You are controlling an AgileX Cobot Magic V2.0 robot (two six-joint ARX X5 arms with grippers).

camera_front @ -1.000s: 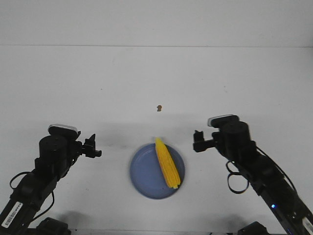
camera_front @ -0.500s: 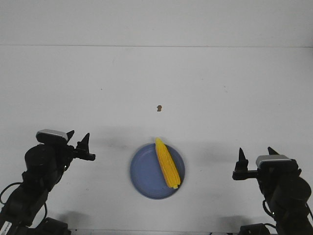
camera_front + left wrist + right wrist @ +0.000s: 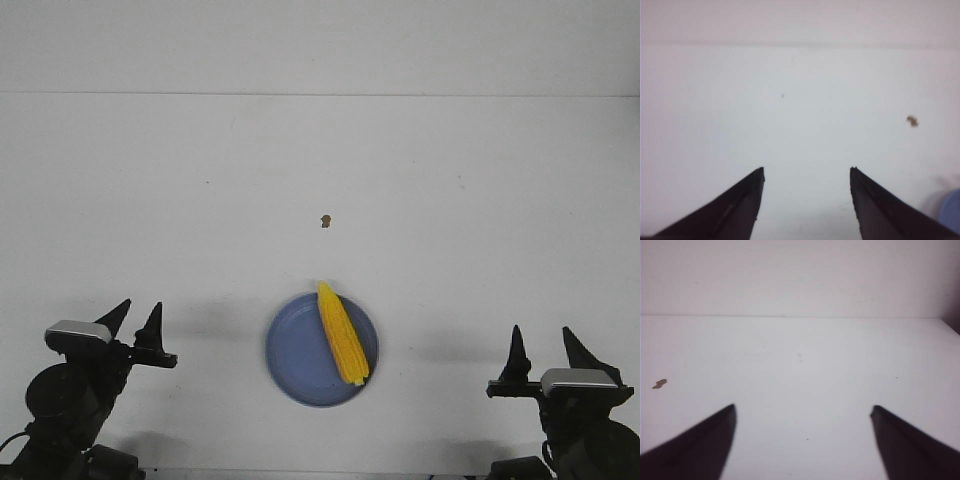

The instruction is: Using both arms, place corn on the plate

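The yellow corn (image 3: 342, 334) lies on the right half of the periwinkle-blue plate (image 3: 295, 358), its narrow tip reaching past the plate's far rim. My left gripper (image 3: 138, 316) is open and empty at the front left, well apart from the plate. My right gripper (image 3: 543, 341) is open and empty at the front right. In the left wrist view the gripper (image 3: 806, 171) is spread over bare table, with a sliver of the plate (image 3: 952, 212) at the edge. In the right wrist view the gripper (image 3: 802, 409) is spread over bare table; the corn is out of view there.
A tiny brown speck (image 3: 325, 220) lies on the white table beyond the plate; it also shows in the left wrist view (image 3: 912, 120) and the right wrist view (image 3: 659, 384). The table's far edge meets a white wall.
Both arms have drawn back from beside the plate toward the front corners and risen slightly, with their fingers now pointing forward. The corn and plate have not moved.
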